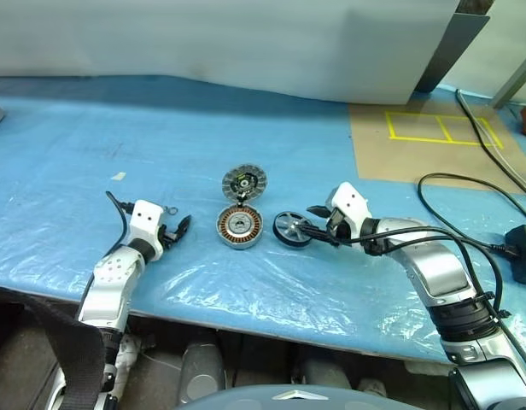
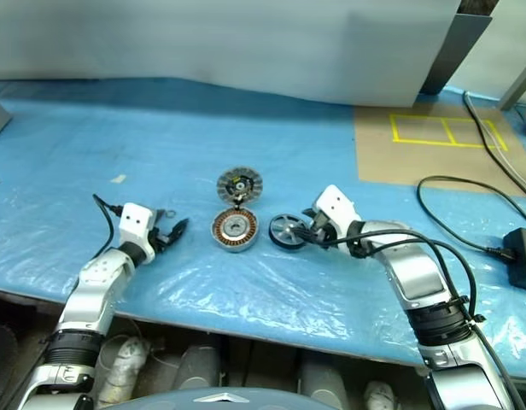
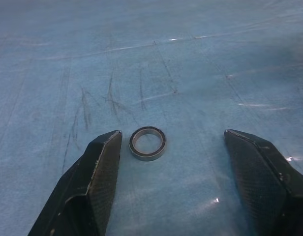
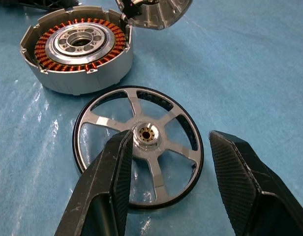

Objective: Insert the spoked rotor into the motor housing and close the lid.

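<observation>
Two fingers astride the spoked rotor, not yet clenched.
Right gripper nearer by far: fingers spread, one over the hub, the other outside the dark rim. Rotor flat on blue tabletop, just beside motor housing; lid just behind. Left gripper spread, empty, small ring between its fingers.

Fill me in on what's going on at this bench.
A two-armed robot is assembling a motor on a blue-covered table. Its right gripper is open over the spoked rotor, which lies flat beside the open motor housing. The lid sits just behind. The left gripper is open around a small ring.
</observation>
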`<control>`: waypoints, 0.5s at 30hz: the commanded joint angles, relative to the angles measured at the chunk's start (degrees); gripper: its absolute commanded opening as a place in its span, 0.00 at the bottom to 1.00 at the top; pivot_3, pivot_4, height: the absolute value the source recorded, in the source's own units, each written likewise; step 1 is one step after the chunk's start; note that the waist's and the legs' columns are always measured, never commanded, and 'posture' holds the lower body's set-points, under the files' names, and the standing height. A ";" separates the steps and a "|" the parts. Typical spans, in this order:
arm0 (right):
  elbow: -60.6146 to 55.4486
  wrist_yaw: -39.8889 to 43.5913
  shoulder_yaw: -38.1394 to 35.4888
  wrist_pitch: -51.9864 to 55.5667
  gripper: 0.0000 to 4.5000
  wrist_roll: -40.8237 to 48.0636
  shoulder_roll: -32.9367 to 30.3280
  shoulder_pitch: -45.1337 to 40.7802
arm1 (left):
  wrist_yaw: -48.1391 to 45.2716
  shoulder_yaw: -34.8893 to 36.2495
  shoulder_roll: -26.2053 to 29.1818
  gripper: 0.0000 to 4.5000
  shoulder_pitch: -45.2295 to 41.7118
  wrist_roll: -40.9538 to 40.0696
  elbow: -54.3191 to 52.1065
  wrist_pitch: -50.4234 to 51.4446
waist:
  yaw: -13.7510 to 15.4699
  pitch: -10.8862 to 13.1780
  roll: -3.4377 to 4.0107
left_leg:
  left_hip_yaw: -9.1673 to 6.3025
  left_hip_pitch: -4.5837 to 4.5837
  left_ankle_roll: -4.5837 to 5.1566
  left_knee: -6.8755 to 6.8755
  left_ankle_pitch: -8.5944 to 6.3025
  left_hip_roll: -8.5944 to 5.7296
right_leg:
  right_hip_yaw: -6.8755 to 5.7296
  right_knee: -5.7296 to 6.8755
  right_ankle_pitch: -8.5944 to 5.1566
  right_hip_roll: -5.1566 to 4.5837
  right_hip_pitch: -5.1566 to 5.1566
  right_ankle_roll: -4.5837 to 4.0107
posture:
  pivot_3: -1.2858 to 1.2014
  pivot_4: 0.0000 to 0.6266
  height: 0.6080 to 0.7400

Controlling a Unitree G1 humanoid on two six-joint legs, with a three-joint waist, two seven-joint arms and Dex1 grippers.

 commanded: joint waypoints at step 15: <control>-2.49 -1.97 0.18 -0.71 0.55 -0.41 -0.11 0.83 | 2.13 -2.21 -1.49 0.51 -1.63 2.11 7.04 0.86 | 0.05 -0.13 0.22 | 0.02 0.36 0.10 -0.03 -0.06 0.00 | 0.11 -0.02 0.00 -0.08 0.29 0.03 | 0.52 0.24 1.00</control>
